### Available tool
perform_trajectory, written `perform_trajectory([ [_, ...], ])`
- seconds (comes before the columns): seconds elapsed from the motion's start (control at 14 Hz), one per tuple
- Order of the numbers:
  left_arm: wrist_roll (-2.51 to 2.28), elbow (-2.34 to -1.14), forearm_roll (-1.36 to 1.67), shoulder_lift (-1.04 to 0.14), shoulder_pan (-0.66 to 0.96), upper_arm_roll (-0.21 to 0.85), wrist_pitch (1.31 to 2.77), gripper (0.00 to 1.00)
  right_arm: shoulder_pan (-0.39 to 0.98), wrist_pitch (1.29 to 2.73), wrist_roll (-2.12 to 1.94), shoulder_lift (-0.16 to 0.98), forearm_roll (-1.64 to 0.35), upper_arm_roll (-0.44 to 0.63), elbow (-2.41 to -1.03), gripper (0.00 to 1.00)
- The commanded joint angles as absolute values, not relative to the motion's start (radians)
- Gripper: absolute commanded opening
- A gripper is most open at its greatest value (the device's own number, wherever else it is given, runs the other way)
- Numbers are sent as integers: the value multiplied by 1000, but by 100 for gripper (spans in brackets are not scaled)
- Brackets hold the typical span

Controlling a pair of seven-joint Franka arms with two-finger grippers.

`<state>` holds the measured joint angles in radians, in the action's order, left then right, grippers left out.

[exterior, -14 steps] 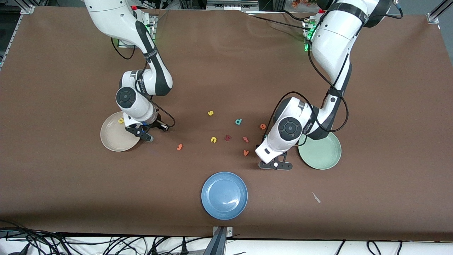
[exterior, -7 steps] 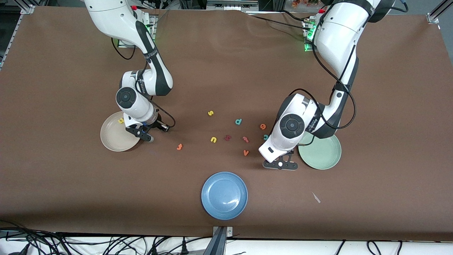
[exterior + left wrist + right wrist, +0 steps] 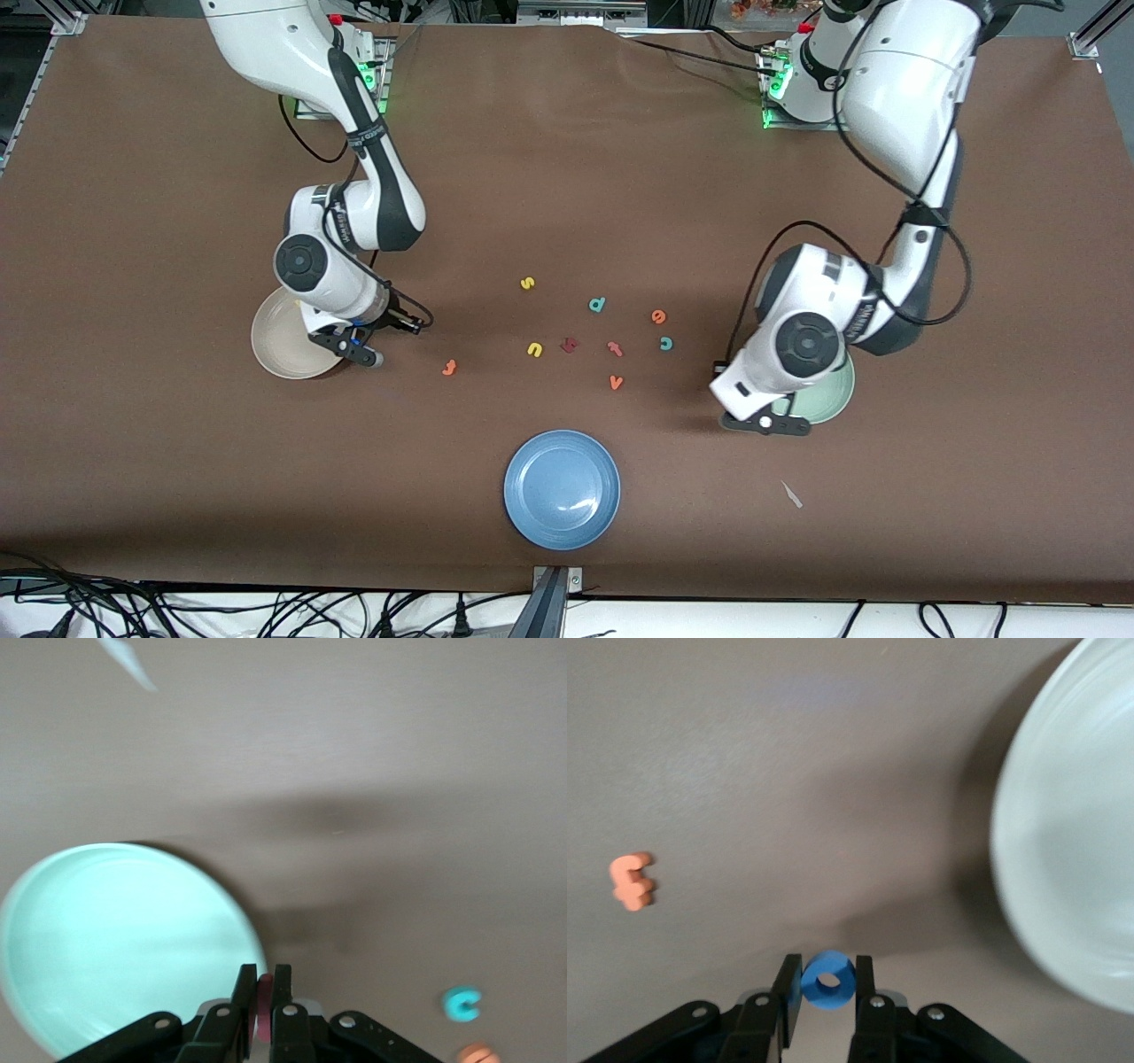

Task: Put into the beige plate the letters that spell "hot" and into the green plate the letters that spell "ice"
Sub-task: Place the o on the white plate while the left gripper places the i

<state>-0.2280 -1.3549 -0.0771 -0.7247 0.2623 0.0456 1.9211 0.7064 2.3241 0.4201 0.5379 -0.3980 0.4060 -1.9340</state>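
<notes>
Left gripper (image 3: pixel 767 424) was clamped on the dark red i (image 3: pixel 264 1005), the letter pinched upright between its fingers. Over the preceding second it had travelled from beside the orange v (image 3: pixel 616 382) toward the left arm's end of the table and now hung at the rim of the green plate (image 3: pixel 828 401), which appeared bare. The teal c (image 3: pixel 666 343), uncovered by that move, and orange e lay on the table near the plate. Right gripper (image 3: pixel 353 350) was pinching the blue o (image 3: pixel 828 981) and had shifted only slightly, holding at the edge of the beige plate (image 3: pixel 275 346). The orange t (image 3: pixel 450 366) remained on the table. Judgement: both releases were imminent; four letters would then be outstanding or unconfirmed.
</notes>
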Motion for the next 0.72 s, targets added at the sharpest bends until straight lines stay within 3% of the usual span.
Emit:
perform_trajectory([
  [0.0, -131, -1410, -94, -680, 206, 57, 1876, 0, 703, 2209, 257, 505, -414, 486, -1927, 19],
  [0.29, -83, -1485, -104, -687, 160, 57, 1897, 0, 704, 2184, 56, 482, -413, 583, -1971, 19],
  [0.43, -83, -1543, -106, -693, 152, 57, 1997, 0, 704, 2195, -21, 482, -416, 613, -1994, 23],
  [0.5, -83, -1554, -106, -698, 152, 55, 2029, 0, 704, 2209, -49, 483, -416, 621, -2000, 45],
  [0.57, -83, -1554, -106, -701, 150, 55, 2032, 0, 703, 2224, -41, 485, -423, 621, -2005, 99],
  [0.64, -83, -1554, -106, -701, 150, 55, 2033, 0, 704, 2220, -40, 485, -423, 621, -2002, 100],
])
